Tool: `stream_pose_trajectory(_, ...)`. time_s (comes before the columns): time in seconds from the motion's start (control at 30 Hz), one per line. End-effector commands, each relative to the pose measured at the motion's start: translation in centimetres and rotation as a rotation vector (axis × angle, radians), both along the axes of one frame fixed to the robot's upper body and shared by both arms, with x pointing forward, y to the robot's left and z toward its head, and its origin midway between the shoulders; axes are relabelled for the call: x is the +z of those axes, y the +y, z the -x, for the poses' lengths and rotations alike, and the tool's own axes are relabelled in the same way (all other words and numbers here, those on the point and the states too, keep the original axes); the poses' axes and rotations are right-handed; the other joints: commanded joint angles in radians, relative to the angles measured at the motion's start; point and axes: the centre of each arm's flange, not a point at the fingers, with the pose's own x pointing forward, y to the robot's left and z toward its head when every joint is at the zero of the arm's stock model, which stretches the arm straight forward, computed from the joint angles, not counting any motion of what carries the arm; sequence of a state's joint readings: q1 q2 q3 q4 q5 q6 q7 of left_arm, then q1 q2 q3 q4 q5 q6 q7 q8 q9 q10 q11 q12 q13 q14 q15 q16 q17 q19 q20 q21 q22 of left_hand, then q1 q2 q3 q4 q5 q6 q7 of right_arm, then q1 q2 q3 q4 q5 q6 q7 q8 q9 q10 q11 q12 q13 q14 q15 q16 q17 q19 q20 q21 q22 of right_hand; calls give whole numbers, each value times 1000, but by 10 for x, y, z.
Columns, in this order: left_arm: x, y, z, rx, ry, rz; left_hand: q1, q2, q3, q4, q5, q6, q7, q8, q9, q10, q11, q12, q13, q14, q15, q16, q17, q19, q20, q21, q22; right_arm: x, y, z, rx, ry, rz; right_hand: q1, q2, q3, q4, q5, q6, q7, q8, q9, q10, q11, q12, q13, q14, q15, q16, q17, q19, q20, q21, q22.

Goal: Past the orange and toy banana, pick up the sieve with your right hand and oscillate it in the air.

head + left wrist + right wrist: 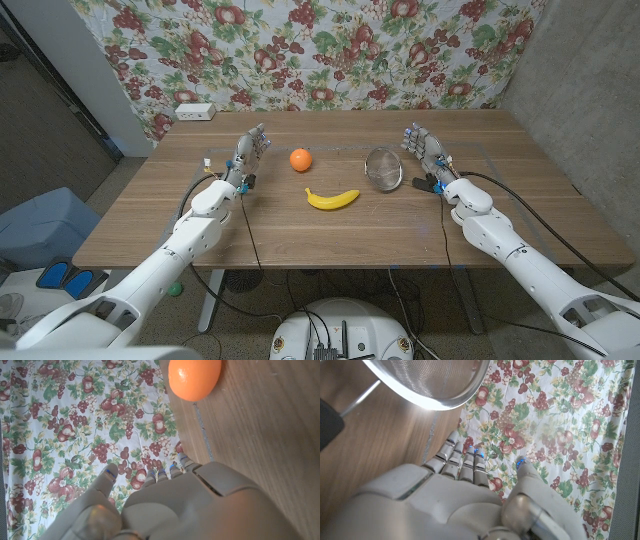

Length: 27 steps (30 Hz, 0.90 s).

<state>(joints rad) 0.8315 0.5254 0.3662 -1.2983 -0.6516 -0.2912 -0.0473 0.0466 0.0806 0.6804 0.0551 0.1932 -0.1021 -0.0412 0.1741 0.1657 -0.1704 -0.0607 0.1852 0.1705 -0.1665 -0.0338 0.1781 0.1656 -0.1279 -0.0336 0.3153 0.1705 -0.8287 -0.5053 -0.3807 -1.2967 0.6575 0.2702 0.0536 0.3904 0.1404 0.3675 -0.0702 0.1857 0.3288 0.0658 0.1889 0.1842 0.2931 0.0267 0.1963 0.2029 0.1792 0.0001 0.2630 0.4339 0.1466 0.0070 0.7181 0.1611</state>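
The sieve [384, 168] lies just at nine o'clock of my right hand [424, 152], fingers [465, 460] apart and empty; my left hand [248, 152] is farther off.

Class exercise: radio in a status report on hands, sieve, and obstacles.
Both hands, left and right, open, holding nothing. Sieve on table, just beside right hand, untouched. Banana and orange lie left of sieve, not blocking.

The wooden table [330, 235] carries an orange [300, 159] slightly left of its centre, a toy banana [332, 199] lying near the middle, a metal sieve [384, 168] just right of the banana, and a white box [194, 111] at the far left corner.
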Motion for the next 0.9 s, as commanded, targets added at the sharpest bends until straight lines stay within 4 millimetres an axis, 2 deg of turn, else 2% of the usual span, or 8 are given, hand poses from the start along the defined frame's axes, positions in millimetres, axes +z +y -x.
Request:
stream_pose_trajectory(0.03, 10, 4, 8, 5, -31, -23, 5, 75, 7, -2, 6, -4, -3, 6, 4, -58, -4, 6, 4, -59, -30, 4, 3, 9, -4, 5, 5, -7, 2, -11, 26, 35, -13, 11, 8, 7, -2, 5, 10, 4, 6, 1, 10, 2, 7, 3, 9, 0, 4, 4, 8, 3, 3, 3)
stream_pose_trajectory(0.33, 10, 12, 8, 8, -40, -10, 10, 78, 8, -8, 6, 0, -2, 8, 4, -55, -5, 6, 4, -54, -30, 4, 3, 15, -3, 3, 5, -9, 3, -11, 14, 35, -9, 10, 10, 7, -5, 5, 10, 6, 6, 1, 11, 5, 7, 3, 9, 2, 3, 2, 12, 4, -2, 3)
stream_pose_trajectory(0.47, 13, 12, 6, 11, -53, -18, 14, 79, 8, -16, 5, 11, -10, 10, 4, -41, -8, 10, 4, -41, -30, 7, 2, 30, 5, 4, 5, -9, 3, -11, 3, 38, -10, 10, 11, 7, -7, 6, 12, 7, 7, 1, 12, 5, 7, 2, 11, 4, 4, 0, 15, 5, -4, 3)
stream_pose_trajectory(0.63, 24, 12, 4, 45, -85, -63, 24, 75, 8, -37, 3, 30, -26, 12, 5, -9, -6, 16, 3, 2, -21, 13, 2, 87, 30, 14, 6, -13, 3, -14, -6, 52, -26, 9, 12, 8, -9, 6, 19, 10, 9, 1, 23, 10, 11, 2, 19, 10, 7, -2, 20, 12, -8, 3)
stream_pose_trajectory(0.7, 28, 11, 3, 61, -98, -84, 25, 72, 8, -45, 1, 51, -36, 16, 5, 15, -9, 20, 3, 38, -5, 19, 4, 118, 43, 19, 7, -14, 3, -15, -9, 59, -32, 8, 12, 8, -10, 6, 20, 10, 9, 1, 23, 11, 11, 2, 22, 13, 9, -2, 22, 15, -9, 4)
stream_pose_trajectory(0.9, 39, 6, -3, 77, -113, -133, 32, 66, 11, -62, -1, 68, -48, 15, 6, 36, 0, 21, 3, 73, 7, 20, 3, 154, 63, 24, 8, -17, 0, -16, -22, 65, -37, 8, 14, 8, -12, 7, 26, 10, 11, 1, 28, 13, 12, 2, 25, 15, 10, -4, 27, 18, -13, 4)
